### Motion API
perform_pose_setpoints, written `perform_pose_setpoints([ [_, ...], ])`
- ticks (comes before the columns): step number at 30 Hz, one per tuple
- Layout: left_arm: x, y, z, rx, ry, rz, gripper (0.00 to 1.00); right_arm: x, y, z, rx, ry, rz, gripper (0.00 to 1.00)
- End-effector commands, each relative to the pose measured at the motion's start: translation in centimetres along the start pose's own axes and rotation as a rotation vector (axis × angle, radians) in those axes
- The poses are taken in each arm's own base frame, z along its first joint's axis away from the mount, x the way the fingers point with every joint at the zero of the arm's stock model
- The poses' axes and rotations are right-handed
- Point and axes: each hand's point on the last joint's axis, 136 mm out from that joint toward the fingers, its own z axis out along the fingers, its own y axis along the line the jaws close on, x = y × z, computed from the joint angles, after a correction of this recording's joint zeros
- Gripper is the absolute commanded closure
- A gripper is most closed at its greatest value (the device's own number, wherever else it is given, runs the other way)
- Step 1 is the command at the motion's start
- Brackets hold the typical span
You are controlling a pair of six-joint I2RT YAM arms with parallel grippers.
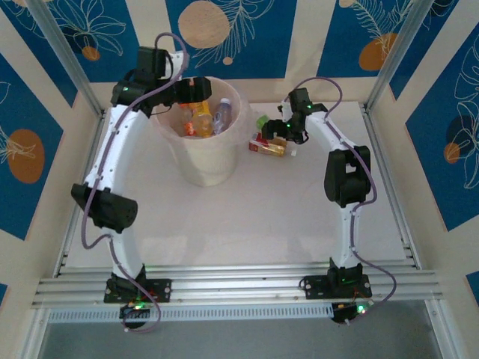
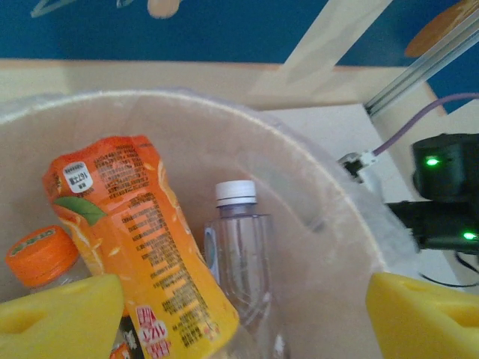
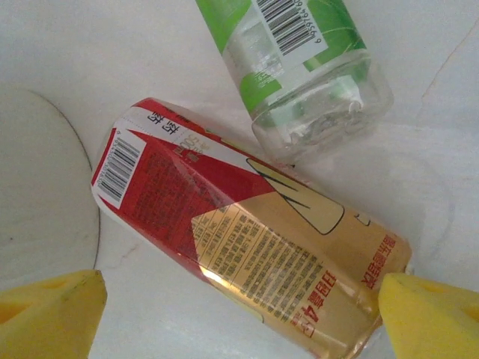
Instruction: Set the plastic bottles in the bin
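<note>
While the right gripper [image 3: 239, 314] hangs wide open and empty over a red-and-gold plastic bottle [image 3: 247, 239] on the white table [image 1: 262, 217], a green-labelled clear bottle [image 3: 307, 67] lies just beside it. Farther back, the left gripper [image 2: 243, 318], also spread and empty, hovers over the round pale translucent bin [image 1: 202, 161], which contains an orange-labelled bottle [image 2: 142, 239] and a white-capped clear bottle [image 2: 239, 247].

Left gripper [image 2: 243, 320] fingers spread wide, tilted well to the side — right gripper [image 3: 239, 310] likewise spread wide.
</note>
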Motion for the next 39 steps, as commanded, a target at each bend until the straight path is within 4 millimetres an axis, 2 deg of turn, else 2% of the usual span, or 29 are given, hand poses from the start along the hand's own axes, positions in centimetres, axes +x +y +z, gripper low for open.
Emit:
perform_pose_setpoints([
  [1,-1.6,-1.0,-4.1,-0.005,-0.087,0.041,0.14,0.4,0.4,0.2,-0.046,0.032,-0.017,0.05],
  [9,-1.7,-1.6,-7.7,-0.023,-0.156,0.062,0.05,1.8,-0.1,1.6,-0.046,0.083,-0.021,0.05],
  [14,-1.4,-1.5,-8.6,-0.041,-0.168,0.065,0.00,2.7,0.2,1.8,-0.060,0.112,-0.025,0.05],
  [17,-1.3,-1.4,-9.0,-0.049,-0.172,0.067,0.00,3.2,1.5,1.1,-0.091,0.127,-0.043,0.05],
  [22,-1.1,-1.2,-9.1,-0.057,-0.174,0.067,0.00,3.2,4.6,-2.0,-0.210,0.081,-0.075,0.06],
  [27,-1.1,-1.2,-9.3,-0.058,-0.183,0.066,0.00,2.1,4.9,-4.4,-0.198,0.018,-0.105,0.06],
  [31,-0.9,-1.0,-9.2,-0.066,-0.185,0.060,0.01,1.6,3.2,-3.4,-0.108,0.023,-0.111,0.05],
  [35,-0.6,-0.8,-9.3,-0.073,-0.186,0.058,0.00,1.9,1.2,-0.8,-0.012,0.066,-0.102,0.04],
  [39,-0.7,-0.8,-9.8,-0.080,-0.199,0.060,0.00,2.3,1.1,1.1,0.003,0.083,-0.129,0.01],
])
